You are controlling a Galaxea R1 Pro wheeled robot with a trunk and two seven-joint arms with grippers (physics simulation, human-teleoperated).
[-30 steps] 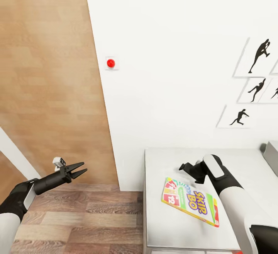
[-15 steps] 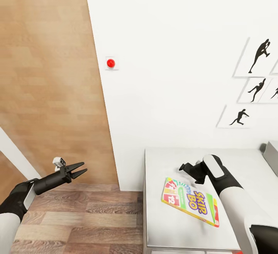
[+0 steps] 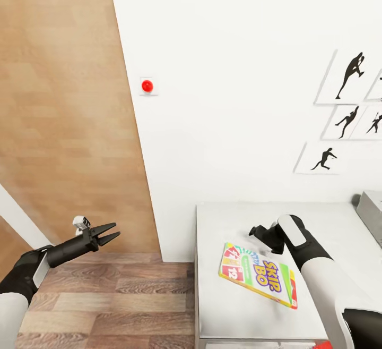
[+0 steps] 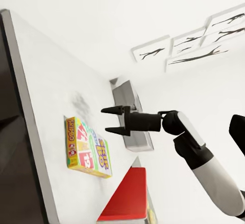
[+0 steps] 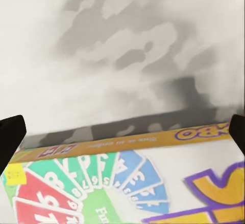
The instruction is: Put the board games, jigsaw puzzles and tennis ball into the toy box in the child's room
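White table [image 3: 223, 306] with one board game [image 3: 258, 274] flat.

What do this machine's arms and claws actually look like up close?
Each arm has smooth white shell segments joined by black sections. They taper into slim black wrists ending in two pointed black fingers, like pincers. The left gripper carries a small white block with dark markings near its base. The right gripper looks the same: black pincers, white rounded forearm.

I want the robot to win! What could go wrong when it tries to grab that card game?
The game is thin and lies flat on the table, so the open right pincer, above its far edge, may slide off instead of gripping. A push could shove it toward the table's front edge. The toy box sits off to the right, so carrying it over risks a drop.
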